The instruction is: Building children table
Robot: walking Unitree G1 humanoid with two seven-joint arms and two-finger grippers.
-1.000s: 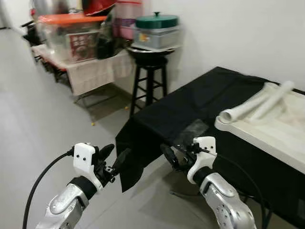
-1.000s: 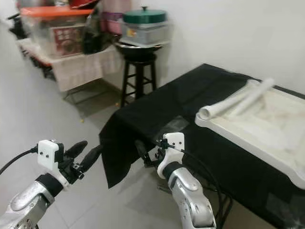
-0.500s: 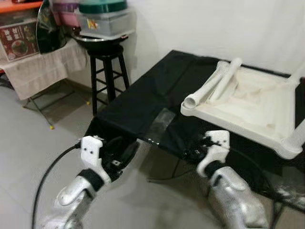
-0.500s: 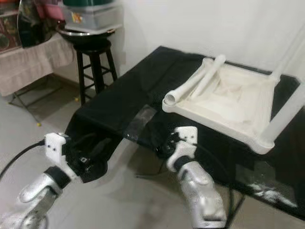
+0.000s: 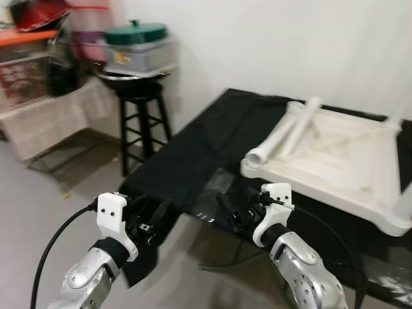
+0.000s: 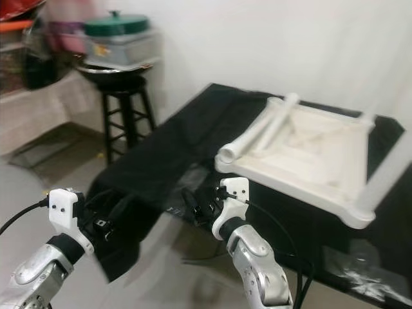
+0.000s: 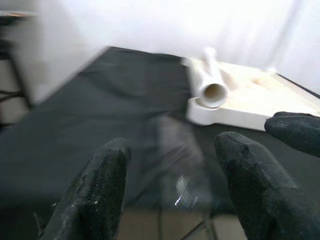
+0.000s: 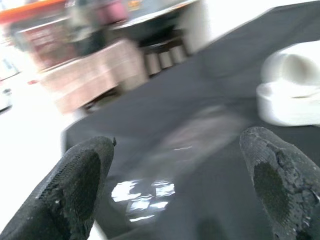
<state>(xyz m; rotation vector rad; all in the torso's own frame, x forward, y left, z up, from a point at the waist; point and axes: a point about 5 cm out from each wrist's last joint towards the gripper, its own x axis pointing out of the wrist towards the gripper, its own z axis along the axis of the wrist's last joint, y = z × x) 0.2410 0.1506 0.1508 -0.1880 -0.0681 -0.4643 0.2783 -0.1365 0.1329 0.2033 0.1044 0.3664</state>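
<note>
A white children's table top (image 5: 335, 158) lies upside down on a table draped in black cloth (image 5: 212, 141). Two loose white tube legs (image 5: 286, 132) rest along its near-left side, one with its open end showing (image 7: 212, 92). Another white leg stands blurred at the top's right corner (image 6: 386, 174). My left gripper (image 5: 158, 212) hovers open and empty just before the cloth's near corner. My right gripper (image 5: 235, 206) is open and empty too, low at the black table's front edge, short of the white top's corner (image 8: 295, 95).
A black stool (image 5: 141, 122) left of the table carries a grey bin with a green lid (image 5: 135, 48). Further left stands a low cloth-covered stand with boxes (image 5: 45, 116). Grey floor (image 5: 38, 212) lies before me; a white wall is behind the table.
The whole picture has swung toward the black table, so the camera moved and more of the white top shows. Both arms have shifted with fingers open.
</note>
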